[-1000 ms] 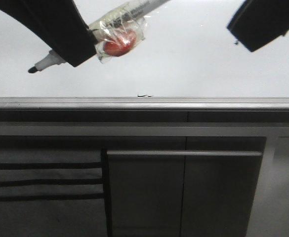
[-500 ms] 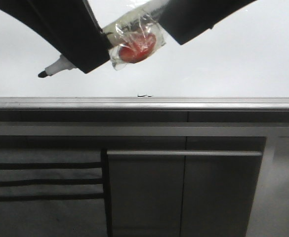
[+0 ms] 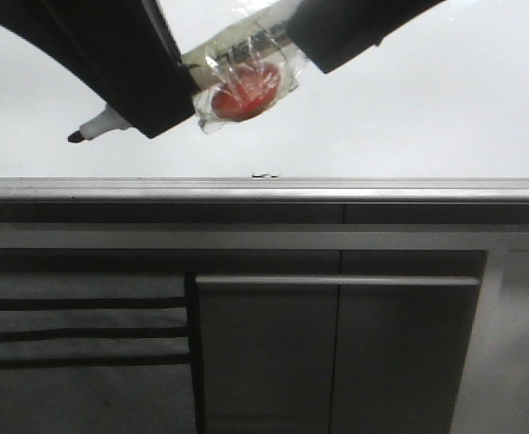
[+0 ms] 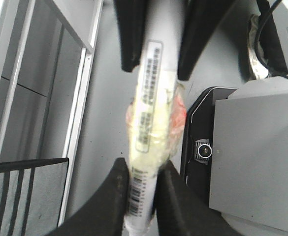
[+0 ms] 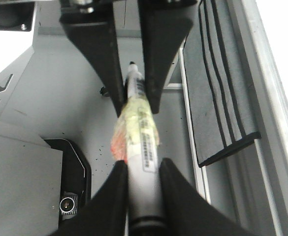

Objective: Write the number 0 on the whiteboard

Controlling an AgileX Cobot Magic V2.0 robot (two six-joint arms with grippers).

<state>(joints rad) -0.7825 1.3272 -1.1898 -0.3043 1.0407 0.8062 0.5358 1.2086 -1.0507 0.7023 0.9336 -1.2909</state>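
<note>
The whiteboard (image 3: 427, 117) is the glossy white field at the top of the front view, with a grey metal edge strip (image 3: 264, 188). No number 0 shows on it; only a tiny dark smudge (image 3: 262, 174) by the strip. A white marker pen (image 3: 97, 124), black tip bare, has a taped-on red lump in clear wrap (image 3: 246, 90). My left gripper (image 3: 146, 99) is shut on the pen near its tip. My right gripper (image 3: 336, 36) is shut on its rear end. The pen (image 4: 153, 108) runs between both grippers in the left wrist view and in the right wrist view (image 5: 141, 142).
Dark grey cabinet panels (image 3: 264, 362) fill the space below the board, with a horizontal rail (image 3: 336, 281). A grey cloth with black stripes (image 3: 74, 334) hangs at the lower left. A black box with a small lens (image 4: 203, 150) sits beside the pen in the left wrist view.
My right gripper has moved left from the upper right corner and closed on the pen's rear end. My left gripper and the pen have shifted slightly right and down.
</note>
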